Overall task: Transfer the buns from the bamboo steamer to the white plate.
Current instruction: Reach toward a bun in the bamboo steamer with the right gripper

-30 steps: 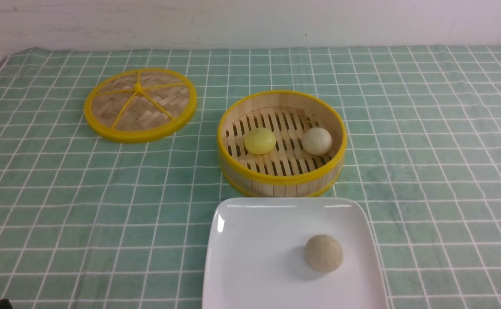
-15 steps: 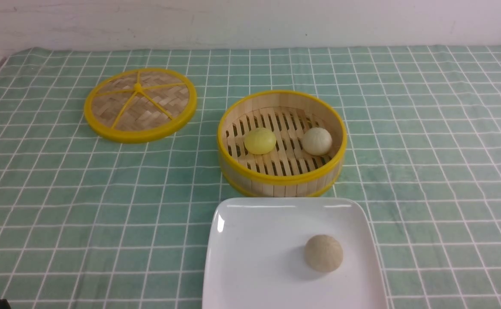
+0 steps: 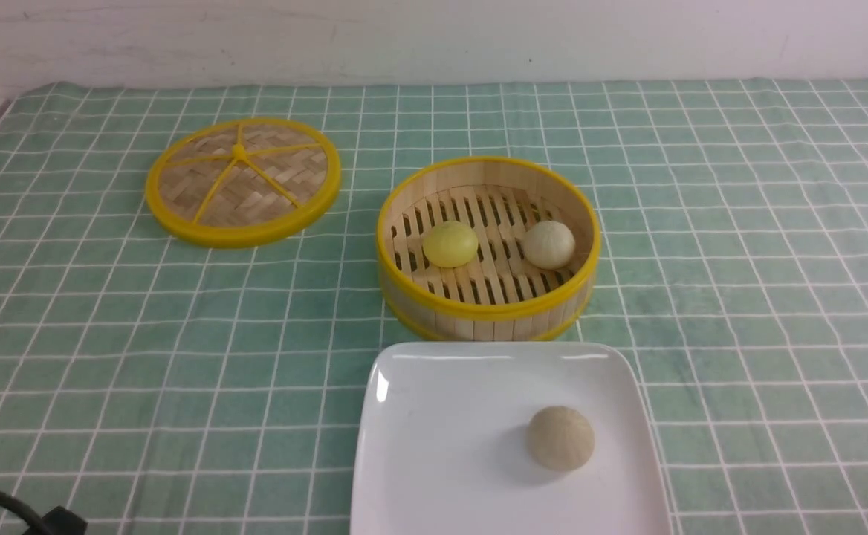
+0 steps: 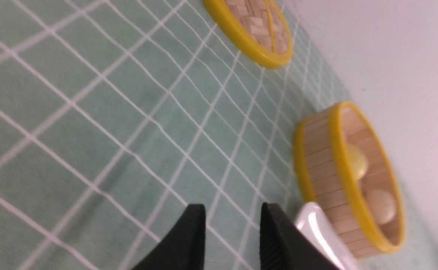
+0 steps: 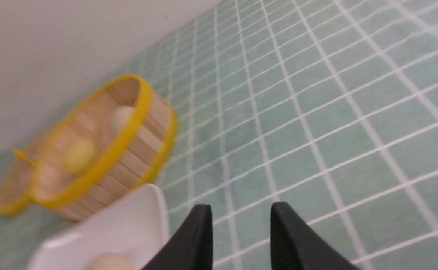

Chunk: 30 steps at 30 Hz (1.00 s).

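Note:
The bamboo steamer stands mid-table with a yellow bun and a cream bun on its slatted floor. Just in front lies the white plate, carrying one tan bun. My left gripper hovers open and empty over the cloth, left of the plate, apart from the steamer. My right gripper is also open and empty, over the cloth right of the plate and steamer. Neither gripper shows in the front view.
The steamer's flat woven lid lies at the back left on the green checked cloth. A black cable of the left arm pokes in at the bottom left corner. A white wall bounds the table's far edge.
A black cable of the left arm has come further into the bottom left corner of the front view. Buns, steamer, plate and lid have not moved.

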### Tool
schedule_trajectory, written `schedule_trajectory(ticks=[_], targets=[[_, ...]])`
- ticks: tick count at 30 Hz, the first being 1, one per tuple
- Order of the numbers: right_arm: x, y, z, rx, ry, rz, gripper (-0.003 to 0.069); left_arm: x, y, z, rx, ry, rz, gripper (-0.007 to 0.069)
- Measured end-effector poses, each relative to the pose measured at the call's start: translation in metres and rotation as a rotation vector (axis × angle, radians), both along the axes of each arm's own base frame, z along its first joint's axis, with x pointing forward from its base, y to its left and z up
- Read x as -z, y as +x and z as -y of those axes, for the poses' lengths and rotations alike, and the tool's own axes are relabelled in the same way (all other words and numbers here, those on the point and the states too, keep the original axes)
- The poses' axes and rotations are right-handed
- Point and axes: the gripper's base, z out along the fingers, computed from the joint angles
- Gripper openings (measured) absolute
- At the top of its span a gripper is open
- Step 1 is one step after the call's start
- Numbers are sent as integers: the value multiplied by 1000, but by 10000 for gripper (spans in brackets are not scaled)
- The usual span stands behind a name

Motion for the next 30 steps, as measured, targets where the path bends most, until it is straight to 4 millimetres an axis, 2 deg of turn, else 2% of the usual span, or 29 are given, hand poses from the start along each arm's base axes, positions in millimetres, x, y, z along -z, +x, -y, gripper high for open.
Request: schedule_trajectory(ticks=[3,6,10,14,17,18,19,20,21,24,25,26,27,30], targets=[[-2,0,-2,6,163,-7,240,-2,0,2,-14,-152,4,240],[-2,0,-3,7,205,-12,240,-3,0,3,-17,-183,6,240],[-2,0,-3,6,214,-16,240,-4,1,2,-22,-178,22,240],[-2,0,-3,1,200,-19,225,-4,1,-1,-18,-35,45,238],[-24,-3,-3,-27,75,51,153,-10,1,-1,-16,-22,64,198],[-26,-3,-3,-29,62,57,153,-12,1,-1,-14,-18,69,189],[-46,-5,-3,-44,-27,100,105,-27,-2,-1,-3,14,106,150],[-52,-6,-3,-47,-51,106,92,-27,-2,-1,-2,18,107,144],[-71,-5,-3,-64,-154,106,40,-49,-6,-1,12,95,162,81],[-93,4,-3,-99,-310,19,-3,-74,-10,-1,36,214,160,16],[-95,14,-3,-132,-376,-95,-5,-81,-8,-1,54,255,102,6],[-95,15,-3,-135,-391,-113,-5,-83,-8,-1,59,265,88,5],[-96,28,-3,-175,-443,-268,-3,-87,-4,0,85,295,-5,1],[-87,54,-7,-259,-458,-538,0,-86,8,1,149,325,-223,1]])
